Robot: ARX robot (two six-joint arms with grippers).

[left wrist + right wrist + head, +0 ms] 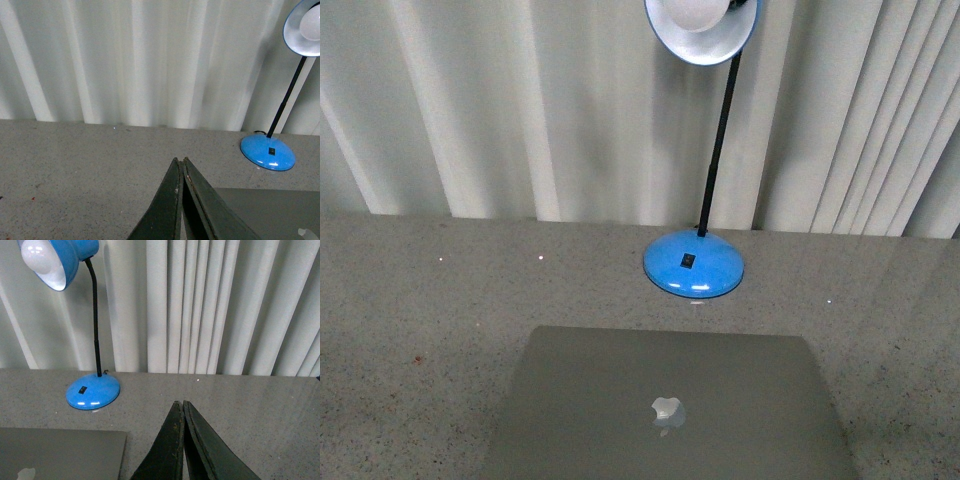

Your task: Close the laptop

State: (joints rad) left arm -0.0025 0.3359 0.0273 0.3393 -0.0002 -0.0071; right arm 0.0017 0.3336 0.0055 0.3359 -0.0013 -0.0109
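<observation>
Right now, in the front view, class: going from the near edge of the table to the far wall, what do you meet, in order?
Closed laptop → blue lamp base → white curtain.

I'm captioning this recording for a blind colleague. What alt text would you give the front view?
A silver-grey laptop lies shut on a speckled grey table, its lid with the shiny apple logo facing up. Behind it stands a blue desk lamp with a black neck, in front of pale curtains. Neither robot arm is in view.
</observation>
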